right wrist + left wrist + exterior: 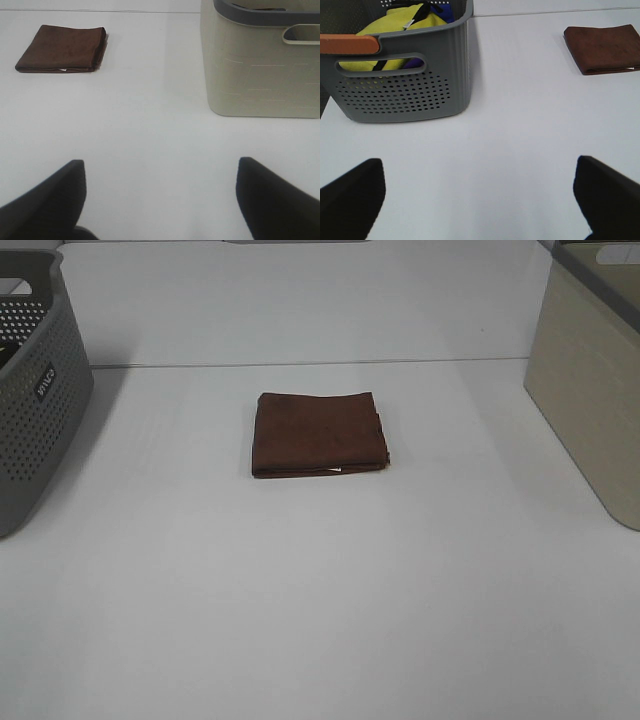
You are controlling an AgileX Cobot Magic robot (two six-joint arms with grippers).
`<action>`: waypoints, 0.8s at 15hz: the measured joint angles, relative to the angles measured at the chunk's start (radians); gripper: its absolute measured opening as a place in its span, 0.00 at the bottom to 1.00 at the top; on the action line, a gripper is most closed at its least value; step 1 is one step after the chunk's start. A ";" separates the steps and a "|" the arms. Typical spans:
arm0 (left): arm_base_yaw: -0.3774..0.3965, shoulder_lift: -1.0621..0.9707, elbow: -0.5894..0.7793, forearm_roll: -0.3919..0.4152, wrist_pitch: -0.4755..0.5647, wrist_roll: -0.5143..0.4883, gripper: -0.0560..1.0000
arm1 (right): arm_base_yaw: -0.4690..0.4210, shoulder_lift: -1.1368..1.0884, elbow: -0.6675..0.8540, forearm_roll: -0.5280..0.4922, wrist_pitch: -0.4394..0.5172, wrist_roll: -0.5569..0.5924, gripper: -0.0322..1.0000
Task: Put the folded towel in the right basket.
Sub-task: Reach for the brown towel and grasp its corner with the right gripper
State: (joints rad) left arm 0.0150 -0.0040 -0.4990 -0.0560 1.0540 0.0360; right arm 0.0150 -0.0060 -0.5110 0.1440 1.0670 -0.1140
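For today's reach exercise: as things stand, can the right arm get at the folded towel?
Probably yes: the towel lies flat on bare table, apart from the beige basket, with nothing between it and the open right end effector.

A grey perforated basket stands at the left edge of a white counter, a small dark label fixed to its side wall. The left wrist view shows it holding a crumpled yellow cloth crossed by a black strap. A blue item sits behind the cloth, and something purple shows through the handle slot. An orange strip lies along the basket's near rim. A thin seam runs across the counter's far side.
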 joint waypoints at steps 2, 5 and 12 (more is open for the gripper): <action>0.000 0.000 0.000 0.000 0.000 0.000 0.97 | 0.000 0.000 0.000 0.000 0.000 0.000 0.78; 0.000 0.000 0.000 0.000 0.000 0.000 0.97 | 0.000 0.000 0.000 0.000 0.000 0.000 0.78; 0.000 0.000 0.000 0.000 0.000 0.000 0.97 | 0.000 0.000 0.000 0.000 0.000 0.000 0.78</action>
State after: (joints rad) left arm 0.0150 -0.0040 -0.4990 -0.0560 1.0540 0.0360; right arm 0.0150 -0.0060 -0.5110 0.1440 1.0670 -0.1140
